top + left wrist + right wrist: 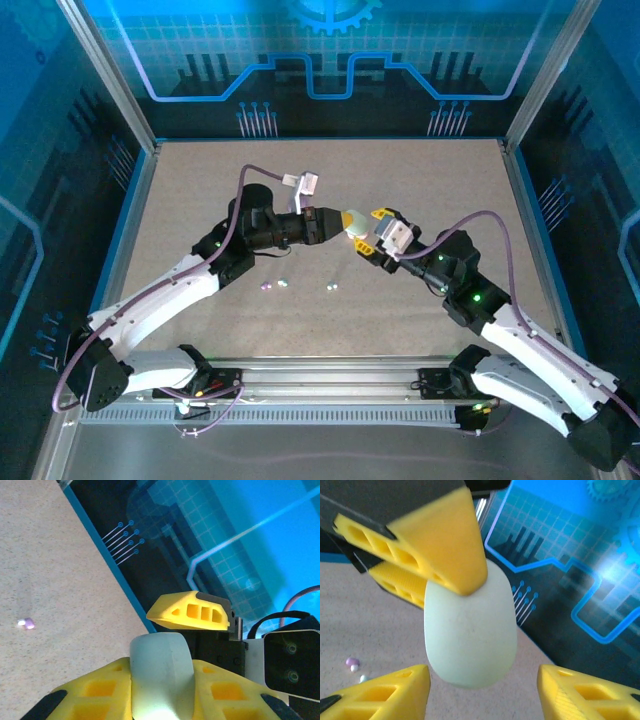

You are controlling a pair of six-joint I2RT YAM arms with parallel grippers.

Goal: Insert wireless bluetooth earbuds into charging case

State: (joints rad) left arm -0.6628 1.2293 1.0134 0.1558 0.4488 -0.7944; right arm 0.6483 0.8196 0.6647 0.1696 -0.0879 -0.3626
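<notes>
Mint charging case (470, 630): clenched endwise in left tool (340, 222), facing released right tool (371, 229); earbuds (268, 287) on worktop (420, 180), nearer left arm.

Mint case (160, 680) in left tool (160, 664) (snug)

One pale green case (352, 222) and three tiny earbuds (265, 287) show from above.

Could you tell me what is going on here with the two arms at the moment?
The left gripper is shut on a pale green case, held above the table. The right gripper is open, its fingers either side of the case without touching it. A few tiny earbuds lie loose on the table below.
</notes>
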